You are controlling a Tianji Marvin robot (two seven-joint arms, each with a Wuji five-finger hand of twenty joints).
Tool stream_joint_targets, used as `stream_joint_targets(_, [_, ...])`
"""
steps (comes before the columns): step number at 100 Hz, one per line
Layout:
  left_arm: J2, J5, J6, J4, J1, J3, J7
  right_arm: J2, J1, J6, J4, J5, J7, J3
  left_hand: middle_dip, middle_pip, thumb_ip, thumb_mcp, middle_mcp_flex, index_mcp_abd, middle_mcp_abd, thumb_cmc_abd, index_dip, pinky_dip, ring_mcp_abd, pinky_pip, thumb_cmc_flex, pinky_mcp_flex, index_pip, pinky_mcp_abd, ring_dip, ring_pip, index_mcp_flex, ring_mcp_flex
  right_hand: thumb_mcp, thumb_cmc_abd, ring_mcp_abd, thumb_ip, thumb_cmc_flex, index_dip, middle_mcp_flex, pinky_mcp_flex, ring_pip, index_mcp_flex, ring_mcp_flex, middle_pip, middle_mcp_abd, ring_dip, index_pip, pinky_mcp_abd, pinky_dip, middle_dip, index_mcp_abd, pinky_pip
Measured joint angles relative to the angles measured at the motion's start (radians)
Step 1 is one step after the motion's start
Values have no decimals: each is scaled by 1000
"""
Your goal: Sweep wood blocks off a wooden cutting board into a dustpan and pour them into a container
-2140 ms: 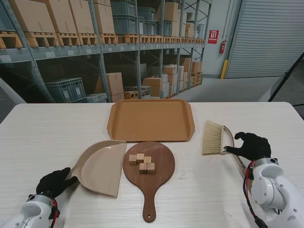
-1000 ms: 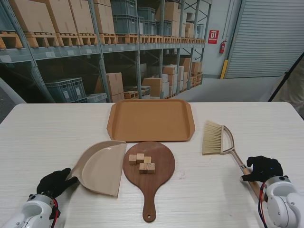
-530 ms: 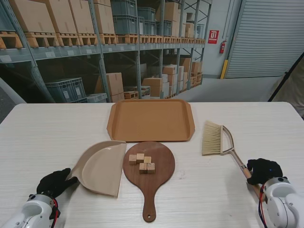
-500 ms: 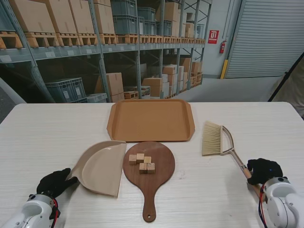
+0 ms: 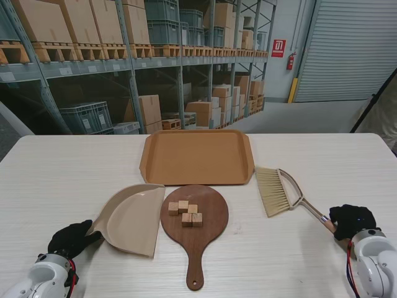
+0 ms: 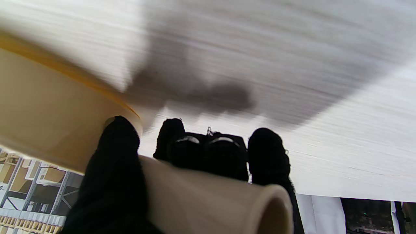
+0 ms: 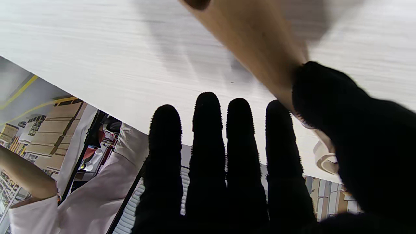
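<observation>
The tan tray is set on the table well beyond both sets of fingers. The dustpan is held by its handle in the clenched left hand, its pan reaching ahead of those fingers to touch the cutting board. The brush is touched at its wooden handle by the right hand, thumb pressed on the handle, four fingers extended alongside it. Five wood blocks are clustered on the board, between the two hands.
</observation>
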Motion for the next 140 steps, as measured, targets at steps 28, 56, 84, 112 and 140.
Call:
stream_joint_targets(28, [1,1,0,0,0,0,-3,13,17,-15,19,-31,-11,19,0,0,0,0,0,0,0,0,0,0,0,0,0,0,0,0,-1,0,0,0,24,0,-1,0,-3,-2,0,2,0,2,0,1,-2,0,22,-2,-14,0,-20,1])
stream_joint_targets(56, [1,1,0,0,-1,-1,-3,-12,14,90,-2,177,-68,0,0,0,0,0,0,0,0,0,0,0,0,0,0,0,0,0,-2,0,0,0,-9,1,10,1,-203,-6,-148,-100,-1,-100,-109,36,23,0,-16,3,-49,28,66,-63])
stream_joint_targets(84, [0,-1,4,0,1,-2,-2,-33,24,172,1,282,-78,-23,0,0,0,0,0,0,0,0,0,0,0,0,0,0,0,0,-2,0,0,0,-42,14,39,1,-234,133,-158,-101,94,-103,-138,201,39,62,38,3,-50,133,117,-81])
stream_joint_targets(112, [0,0,3,0,1,-4,-3,-39,47,189,40,325,-81,-39,0,0,0,0,0,0,0,0,0,0,-1,0,0,0,0,0,-2,0,0,0,-60,29,42,1,-257,215,-157,-54,191,-103,-138,297,39,87,127,3,-47,189,119,-50])
stream_joint_targets(140, [1,0,3,-1,1,-5,-5,-40,71,200,82,350,-101,-57,0,0,0,0,0,0,0,0,0,0,-1,0,0,0,0,0,-2,-1,0,0,-39,29,42,21,-257,234,-122,33,253,-63,-92,339,36,111,187,3,1,206,113,17])
